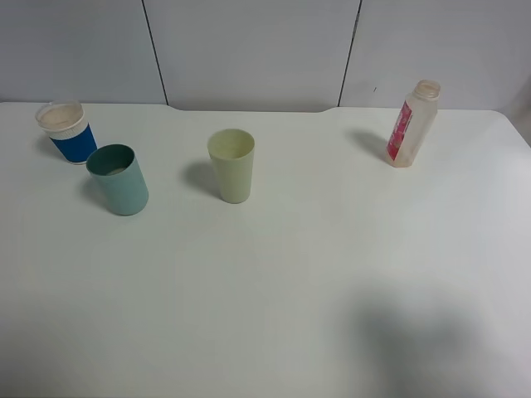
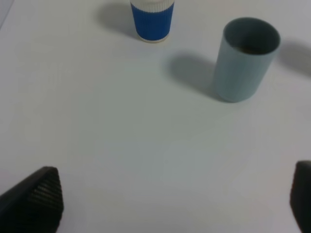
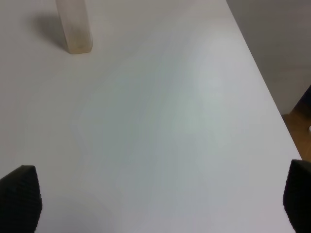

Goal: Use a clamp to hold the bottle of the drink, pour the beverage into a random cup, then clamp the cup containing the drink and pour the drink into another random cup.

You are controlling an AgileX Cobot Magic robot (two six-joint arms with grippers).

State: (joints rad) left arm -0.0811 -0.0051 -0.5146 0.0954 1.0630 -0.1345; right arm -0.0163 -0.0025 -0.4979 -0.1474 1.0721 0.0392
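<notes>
A white table fills most of the view, backed by a pale grey panelled wall with dark seams. Past the table's edge, what may be brownish floor shows, blurred.

Three upright cups at left (blue-sleeved one rearmost), bottle far right.

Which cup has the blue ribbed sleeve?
The far-left cup, behind the teal cup. Only it has a sleeve and clear rim; the teal and yellow-green cups are plain tumblers.
</notes>
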